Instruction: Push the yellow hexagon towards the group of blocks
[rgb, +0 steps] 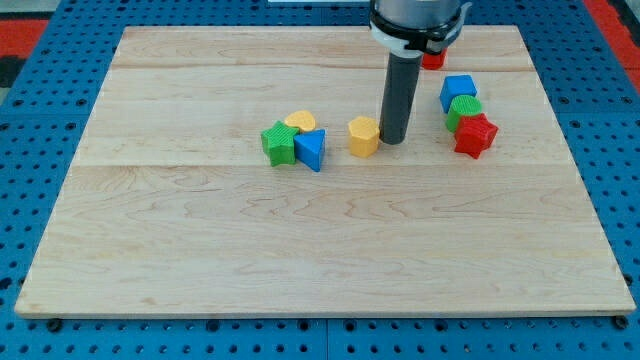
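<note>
One push is underway: my tip (393, 139), having no gripper, is touching the yellow hexagon (363, 136), needing leftward travel toward the blue triangle (311, 150).

Red block (434, 60) mostly behind the arm, shape perhaps a cylinder; arm's upper part off-frame.

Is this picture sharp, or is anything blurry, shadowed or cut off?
Camera view: evenly lit and sharp; the blocks cast only faint, short shadows on the wooden board. No glare. My tip sits in focus just at the view's right of the yellow hexagon. The arm's upper part is cut off at the view's top and partly hides the red block.
</note>
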